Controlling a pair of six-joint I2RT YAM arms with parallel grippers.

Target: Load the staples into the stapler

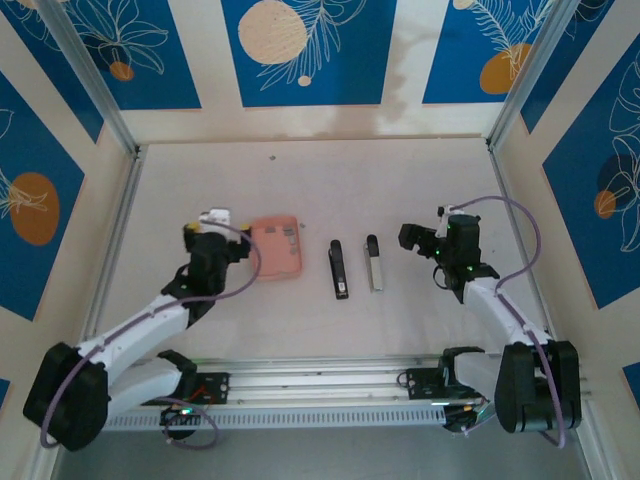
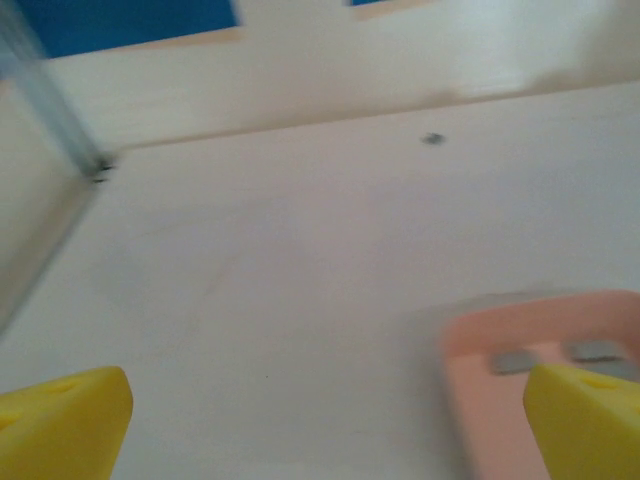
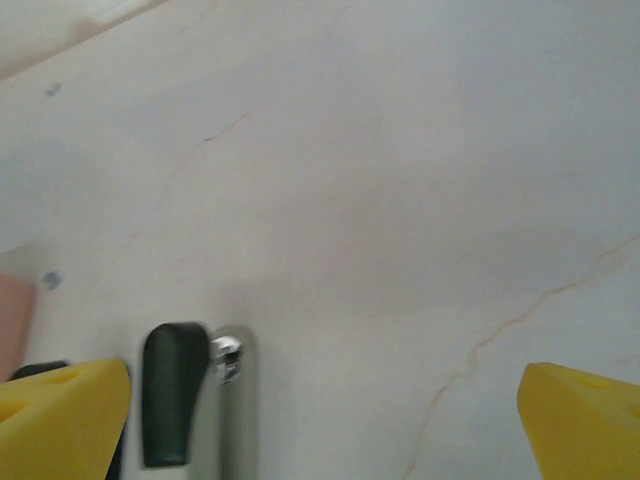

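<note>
- Pink box [image 1: 277,248]: flat, salmon-coloured, lying on the pale table [image 1: 320,170]. It serves as the landmark for every entry below.
- Grey strips [image 2: 520,359]: two small grey patches sit in a recess of the box top in the left wrist view. They are too blurred to tell whether they are loose staples.
- Stapler [image 1: 339,269]: a slim black bar lying flat to the right of the box, near it but apart, with its long axis running along the box's right edge.
- Silvery-white bar part [image 1: 374,265]: lies further right of the box, just beyond the stapler and parallel to it, not touching it. It carries a dark cap at its far end, which shows with a metal tip in the right wrist view [image 3: 176,400].
- Left gripper [image 1: 218,238]: sits at the left side of the box. Its yellow fingers [image 2: 62,422] stand spread wide with bare table and the box's left edge between them. The right finger overlaps the box's near left corner in the left wrist view, but does not touch it.
- Right gripper [image 1: 412,240]: well to the right of the box, past the bar part. Its fingers [image 3: 585,420] are spread wide and hold nothing. The left finger hangs beside the capped bar, with the box's edge [image 3: 12,312] beyond it.
</note>
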